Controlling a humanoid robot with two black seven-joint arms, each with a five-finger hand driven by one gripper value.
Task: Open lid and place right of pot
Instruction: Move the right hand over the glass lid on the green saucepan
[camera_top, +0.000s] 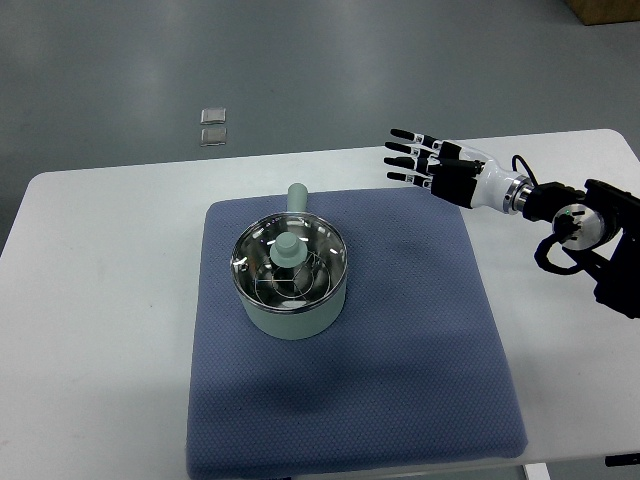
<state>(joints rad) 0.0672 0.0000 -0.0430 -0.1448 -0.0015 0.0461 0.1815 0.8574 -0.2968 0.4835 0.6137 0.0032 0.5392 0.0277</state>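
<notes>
1 steep overhead view from the robot's side, over the table (110, 260)

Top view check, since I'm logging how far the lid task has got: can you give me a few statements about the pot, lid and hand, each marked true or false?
1. The lid sits on the pot. True.
2. The right hand grips the lid knob. False: it hovers apart from the pot, up and to the right, fingers spread, holding nothing.
3. The pot stands on a blue mat. True.
4. The pot's handle points toward the right hand. False: it points to the table's far edge.
5. The left hand rests on the mat. False: it is not in view.
</notes>
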